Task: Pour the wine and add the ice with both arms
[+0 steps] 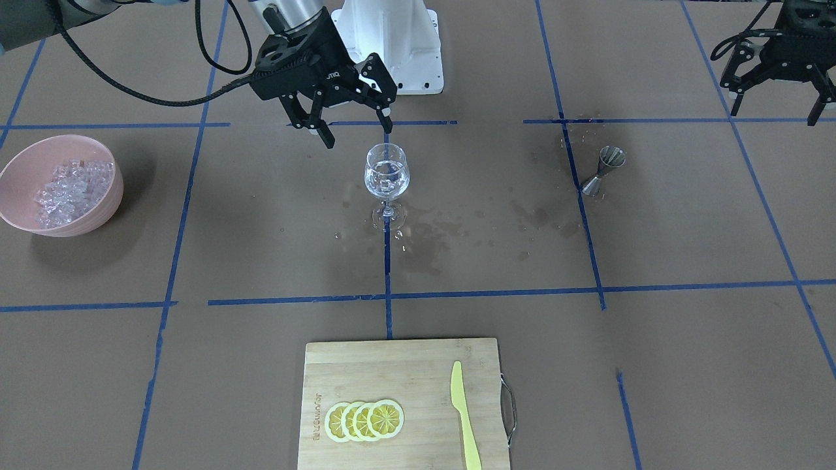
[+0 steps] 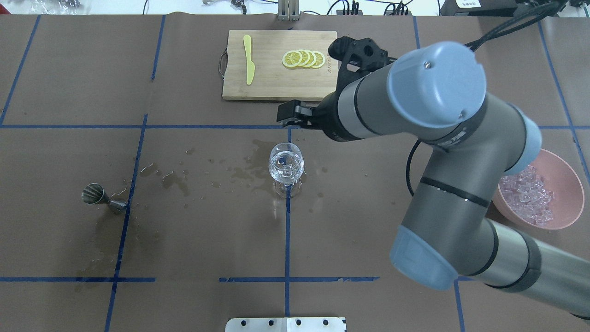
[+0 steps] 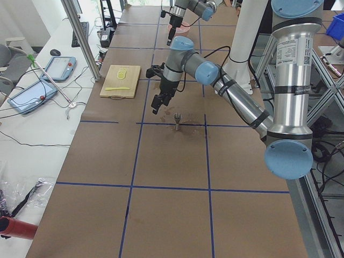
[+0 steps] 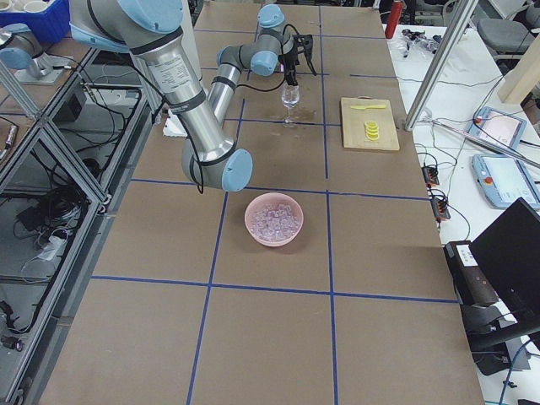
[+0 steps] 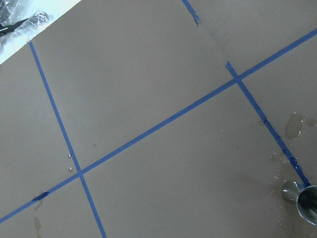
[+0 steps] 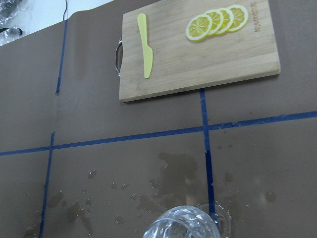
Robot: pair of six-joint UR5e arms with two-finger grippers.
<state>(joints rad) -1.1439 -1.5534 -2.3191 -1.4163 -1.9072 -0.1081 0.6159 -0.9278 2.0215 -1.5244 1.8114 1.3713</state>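
A stemmed wine glass [image 1: 385, 171] stands mid-table, holding clear liquid and what look like glassy pieces. My right gripper [image 1: 357, 134] hangs open and empty just above and behind its rim; the overhead view shows the right gripper [image 2: 295, 115] beyond the wine glass [image 2: 286, 166]. The glass rim [image 6: 183, 225] fills the bottom of the right wrist view. The ice [image 1: 72, 186] lies heaped in a pink bowl [image 1: 98, 215] on my right. My left gripper [image 1: 775, 108] hovers open and empty, to the left of the steel jigger [image 1: 601, 171].
A wooden cutting board [image 1: 392, 372] carries lemon slices [image 1: 364, 420] and a yellow knife [image 1: 465, 414] at the far table edge. Wet patches [image 1: 431, 238] spread around the glass and the jigger [image 2: 99, 197]. Blue tape lines cross the brown cover. The white base block [image 1: 392, 46] sits behind.
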